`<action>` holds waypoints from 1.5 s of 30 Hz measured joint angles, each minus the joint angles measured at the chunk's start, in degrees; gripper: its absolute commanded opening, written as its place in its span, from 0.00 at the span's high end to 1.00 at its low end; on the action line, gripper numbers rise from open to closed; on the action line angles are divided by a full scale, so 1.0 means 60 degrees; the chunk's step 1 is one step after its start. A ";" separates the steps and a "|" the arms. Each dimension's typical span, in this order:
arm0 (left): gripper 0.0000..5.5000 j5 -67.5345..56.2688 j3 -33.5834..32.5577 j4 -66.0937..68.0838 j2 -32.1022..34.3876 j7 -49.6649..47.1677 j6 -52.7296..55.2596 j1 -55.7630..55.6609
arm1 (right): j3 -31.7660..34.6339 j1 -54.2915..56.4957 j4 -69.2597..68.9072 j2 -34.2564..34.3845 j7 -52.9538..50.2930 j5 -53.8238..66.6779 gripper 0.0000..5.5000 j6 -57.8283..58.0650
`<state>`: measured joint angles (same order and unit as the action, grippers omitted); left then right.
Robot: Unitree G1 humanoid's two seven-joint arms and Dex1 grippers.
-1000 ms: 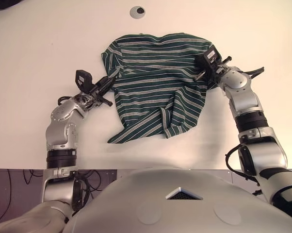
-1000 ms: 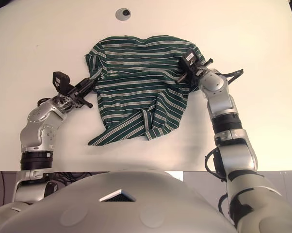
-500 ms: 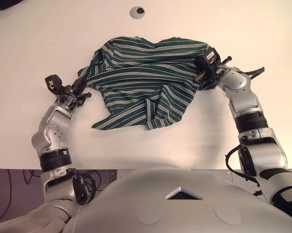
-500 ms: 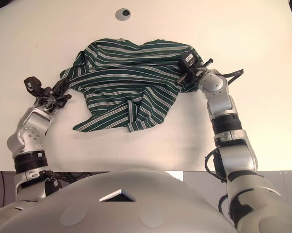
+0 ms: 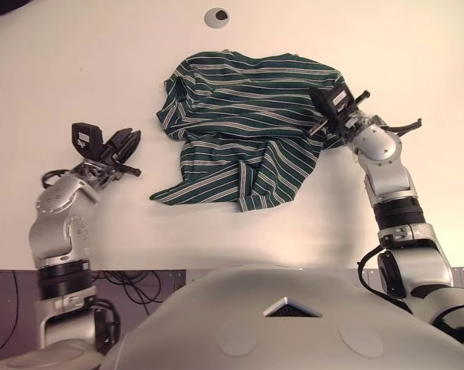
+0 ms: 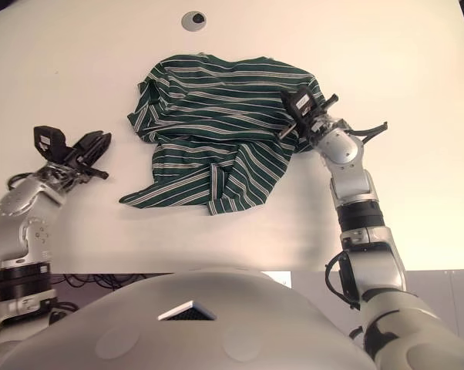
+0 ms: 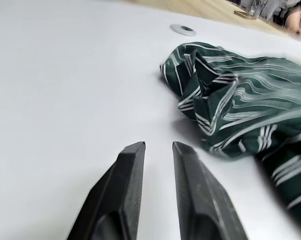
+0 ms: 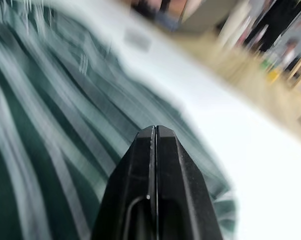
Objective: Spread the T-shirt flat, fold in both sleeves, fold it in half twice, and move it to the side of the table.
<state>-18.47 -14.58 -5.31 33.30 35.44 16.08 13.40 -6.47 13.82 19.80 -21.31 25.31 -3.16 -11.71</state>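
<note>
The green T-shirt (image 5: 247, 116) with white stripes lies crumpled in the middle of the white table (image 5: 78, 62), one hem corner trailing toward the front left. My left gripper (image 5: 132, 142) is open and empty on the table to the left of the shirt, a clear gap away from it; the left wrist view has its two black fingers (image 7: 133, 165) slightly apart with the bunched shirt (image 7: 230, 100) ahead. My right gripper (image 5: 321, 126) is at the shirt's right edge. In the right wrist view its fingers (image 8: 154, 150) are pressed together above the striped cloth (image 8: 50, 115), with no fabric seen between them.
A round grey grommet (image 5: 216, 16) is set into the table behind the shirt. Bare white surface extends on both sides of the shirt. The table's front edge (image 5: 216, 267) runs close to my body.
My left gripper has let go of the shirt's left edge and drawn back to the left. The stretched shirt has slumped back toward the right and bunched up. The right gripper has tilted a little.
</note>
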 measured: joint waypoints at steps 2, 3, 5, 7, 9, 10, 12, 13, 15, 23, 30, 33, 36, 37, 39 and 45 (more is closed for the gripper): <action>0.83 0.0465 -0.0072 0.0022 0.0606 0.0409 -0.0639 0.0106 | 0.0212 -0.0017 -0.0408 -0.0006 0.0104 0.0171 1.00 -0.0127; 0.83 0.0588 -0.0052 -0.0019 0.0892 0.0699 -0.1038 0.0032 | 0.0328 -0.0018 -0.0688 -0.0019 0.0119 0.0215 1.00 -0.0244; 0.83 0.0626 0.0260 -0.0310 0.0991 0.1066 -0.1359 -0.0284 | 0.0441 -0.0027 -0.0974 -0.0038 0.0135 0.0244 1.00 -0.0266; 0.83 0.0558 0.1263 -0.1066 0.0686 0.1539 -0.1618 -0.0770 | 0.0579 -0.0007 -0.1175 -0.0037 0.0178 0.0258 1.00 -0.0260; 0.83 0.0623 0.2673 -0.1528 -0.0027 0.1804 -0.1649 -0.1115 | 0.0546 -0.0003 -0.1267 -0.0147 0.0549 0.0312 1.00 -0.0137; 0.83 0.0889 0.3349 -0.1522 -0.0366 0.1813 -0.1663 -0.1275 | 0.0380 -0.0011 -0.1253 -0.0346 0.0790 0.0326 1.00 -0.0004; 0.83 0.1644 0.4597 -0.1144 -0.1052 0.1771 -0.1750 -0.1807 | -0.0138 0.0032 -0.0848 -0.0346 0.1159 -0.0059 1.00 0.0152; 0.83 0.2139 0.5215 -0.0651 -0.1459 0.1674 -0.1738 -0.2413 | -0.0636 0.0181 -0.0154 -0.0289 0.1320 -0.0528 1.00 0.0342; 0.86 0.2639 0.5763 0.0080 -0.1774 0.1657 -0.1745 -0.3274 | -0.1188 0.0605 0.0897 -0.0277 0.1384 -0.1075 1.00 0.0494; 0.99 0.3647 0.6598 0.2161 -0.2337 0.1504 -0.2236 -0.4404 | -0.2445 0.3474 0.4607 0.0895 0.1158 -0.2179 1.00 -0.0331; 0.99 0.3461 0.7278 0.2150 -0.2191 0.2531 -0.3003 -0.3899 | -0.2727 0.4188 0.5927 0.1224 0.0725 -0.2483 1.00 -0.0539; 0.99 0.2890 0.7864 0.1522 -0.2243 0.3238 -0.3389 -0.3043 | -0.2806 0.4390 0.6285 0.1259 0.0542 -0.2548 1.00 -0.0538; 0.99 0.2565 0.8404 0.0769 -0.2126 0.3732 -0.3445 -0.2190 | -0.2835 0.4602 0.6660 0.1292 0.0324 -0.2559 1.00 -0.0531; 0.99 0.2421 0.8520 0.0464 -0.2091 0.3778 -0.3327 -0.1875 | -0.2847 0.4660 0.6756 0.1316 0.0295 -0.2559 1.00 -0.0531; 0.99 0.2161 0.8708 -0.0075 -0.2006 0.3817 -0.3063 -0.1419 | -0.2867 0.4747 0.6951 0.1373 0.0139 -0.2565 1.00 -0.0530; 0.99 0.1754 0.8765 -0.1043 -0.1723 0.3823 -0.2184 -0.0935 | -0.2966 0.4932 0.7417 0.1573 -0.0199 -0.2585 1.00 -0.0529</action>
<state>-7.94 38.02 -11.57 22.97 58.38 2.97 7.79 -24.27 43.41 64.31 -11.87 24.12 -18.67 -14.89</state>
